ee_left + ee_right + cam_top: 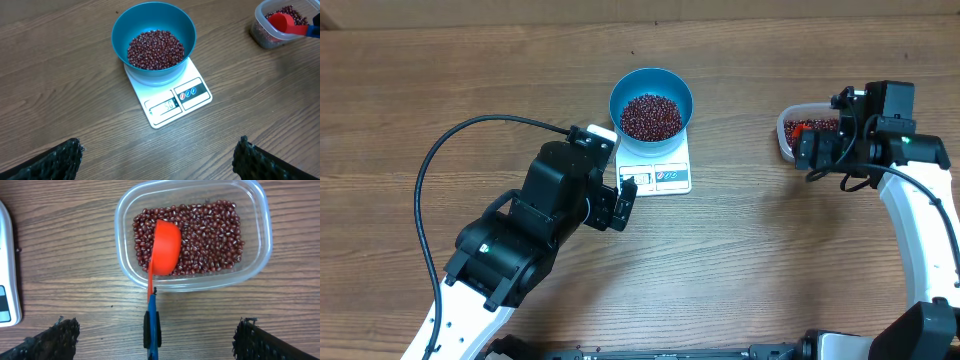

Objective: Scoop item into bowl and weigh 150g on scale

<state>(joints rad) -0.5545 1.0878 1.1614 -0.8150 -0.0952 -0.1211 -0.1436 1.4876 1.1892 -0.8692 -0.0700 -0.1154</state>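
Sitting upper centre, the beans [155,48] half fill the bowl [121,31] on the scale [196,102]; I cannot read its display. The scoop [281,22] lies in the tub [257,31] at upper right, and my left gripper [157,160] and right gripper [155,340] gape empty, so scooping looks done.

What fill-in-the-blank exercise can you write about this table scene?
The round ____ plastic bowl of small red-brown beans stands on the flat white kitchen scale.
The red-orange measuring scoop lies in the clear rectangular plastic tub of ____.
The left gripper and the right gripper are both ____.
Missing words: blue; beans; open.
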